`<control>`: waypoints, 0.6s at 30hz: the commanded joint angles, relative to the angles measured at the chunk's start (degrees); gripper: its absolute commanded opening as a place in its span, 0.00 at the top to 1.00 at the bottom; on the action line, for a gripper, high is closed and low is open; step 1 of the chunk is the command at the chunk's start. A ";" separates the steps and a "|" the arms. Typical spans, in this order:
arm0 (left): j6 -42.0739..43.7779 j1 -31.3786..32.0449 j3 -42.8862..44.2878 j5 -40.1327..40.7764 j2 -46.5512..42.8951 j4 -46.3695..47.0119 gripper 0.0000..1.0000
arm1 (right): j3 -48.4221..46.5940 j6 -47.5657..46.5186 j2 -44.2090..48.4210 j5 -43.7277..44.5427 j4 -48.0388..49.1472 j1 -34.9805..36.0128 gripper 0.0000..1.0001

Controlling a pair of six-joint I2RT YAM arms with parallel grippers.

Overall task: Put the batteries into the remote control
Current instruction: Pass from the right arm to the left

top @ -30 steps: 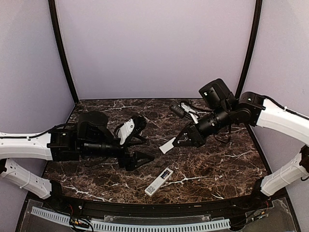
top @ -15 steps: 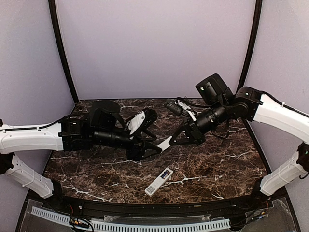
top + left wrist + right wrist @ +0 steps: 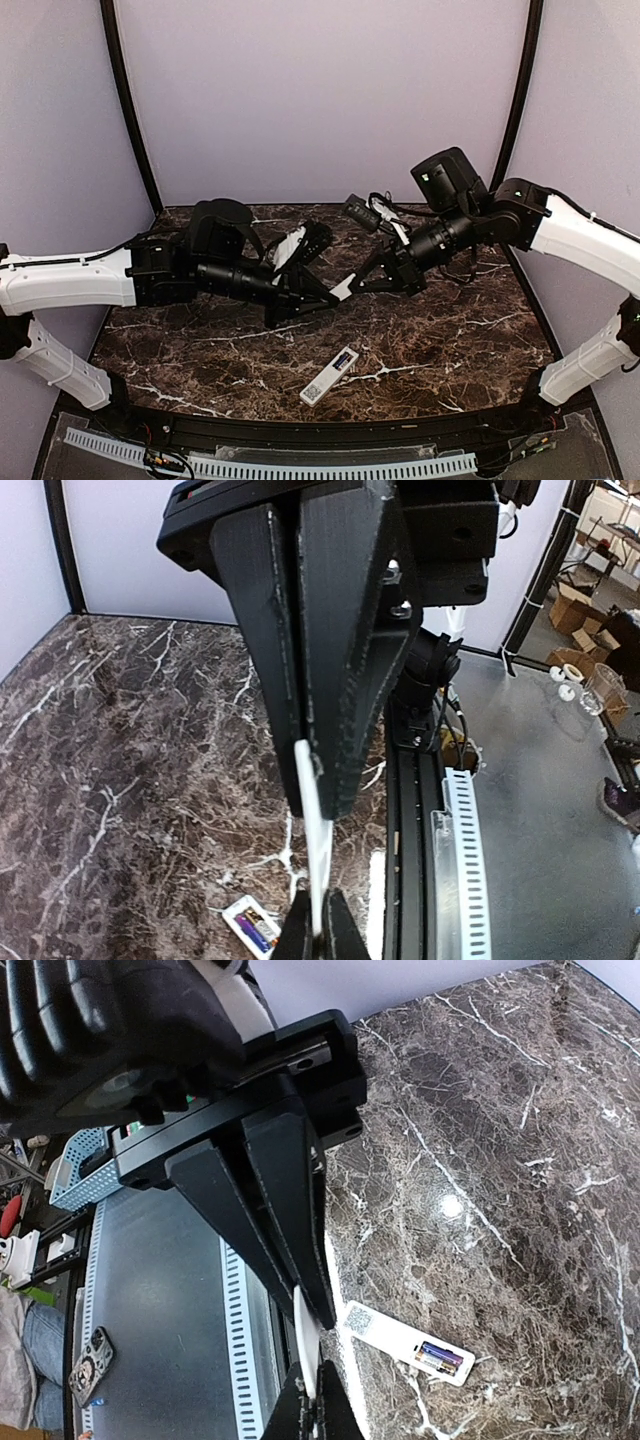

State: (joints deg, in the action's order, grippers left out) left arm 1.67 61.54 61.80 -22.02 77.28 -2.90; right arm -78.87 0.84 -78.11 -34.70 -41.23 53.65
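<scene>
The white remote control [image 3: 330, 376] lies label side up on the marble near the front edge, with its compartment uncovered. Two batteries [image 3: 438, 1358] sit side by side in that compartment; the left wrist view shows the batteries [image 3: 254, 931] too. Above the table's middle, a thin white cover plate [image 3: 345, 288] hangs in the air between both arms. My left gripper [image 3: 337, 295] is shut on one end of it and my right gripper [image 3: 357, 284] is shut on the other. The plate [image 3: 315, 840] runs edge-on between the two pairs of fingers.
A black cable and connector [image 3: 362, 214] hang behind the right arm near the back of the table. A slotted white cable duct [image 3: 300, 468] runs along the front rail, below the marble's edge. Lilac walls enclose the back and sides.
My left arm has swung right and up to the white plate, and its jaws have closed on the plate's free end. The right gripper has kept its hold and shifted slightly.
</scene>
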 commanded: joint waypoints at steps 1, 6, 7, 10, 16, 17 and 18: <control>0.76 -0.45 1.47 -0.92 -0.69 0.98 1.00 | -0.37 -0.49 1.00 -1.92 2.85 0.49 1.00; 0.84 -0.45 1.50 -1.04 -2.65 2.66 1.00 | -0.08 -0.49 2.32 -2.38 4.59 0.49 1.00; 0.86 -0.45 1.33 -1.34 -2.83 2.70 1.00 | 0.04 -0.48 3.05 -2.06 5.23 0.49 0.97; 0.22 -0.45 0.72 -1.69 -3.70 5.67 1.00 | 2.30 -0.49 5.99 -0.34 9.83 0.49 0.78; -0.88 -0.43 2.14 -4.92 -4.40 11.10 1.00 | 13.08 -4.45 16.86 3.45 28.59 0.43 0.62; -1.01 -0.38 3.71 -6.71 -4.10 11.21 1.00 | 15.41 -5.72 18.70 2.77 32.58 0.38 0.55; -1.03 -0.37 4.49 -7.59 -3.95 11.23 1.00 | 17.38 -6.94 20.32 1.60 36.78 0.33 0.51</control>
State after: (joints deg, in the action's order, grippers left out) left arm 1.41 61.19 62.24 -24.62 74.52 4.62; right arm -68.25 -1.39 -63.88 -32.88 -23.62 53.74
